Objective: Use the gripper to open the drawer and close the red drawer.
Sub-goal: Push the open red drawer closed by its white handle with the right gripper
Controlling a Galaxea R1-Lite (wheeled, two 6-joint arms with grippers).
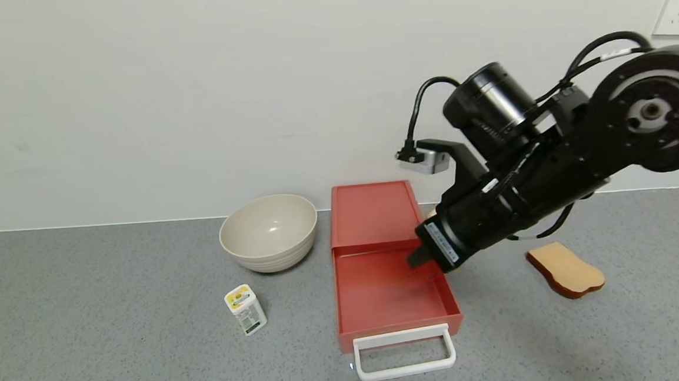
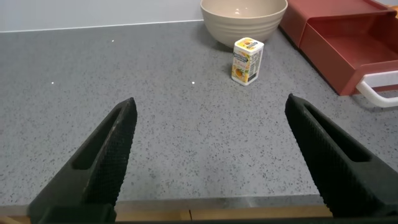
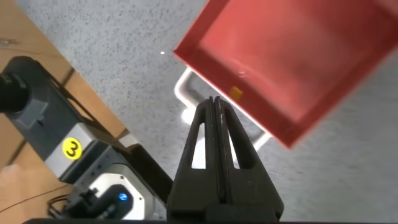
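Handle: a wide white plastic loop handle (image 1: 404,352) is set at the nearest end of the pulled-out tray.
Drawer: the salmon-red drawer (image 1: 383,282) is seen open on the grey speckled counter (image 1: 119,345); its long axis runs toward the wall.
Right gripper: the right gripper (image 3: 216,127) is held above the tray with fingers pressed together, nothing grasped; the handle lies nearer the robot than its tips.
Left gripper: the left gripper (image 2: 208,155) is parked wide open and empty, farther from the drawer.
Beyond: a smooth beige bowl (image 1: 268,233) is placed left of the housing.
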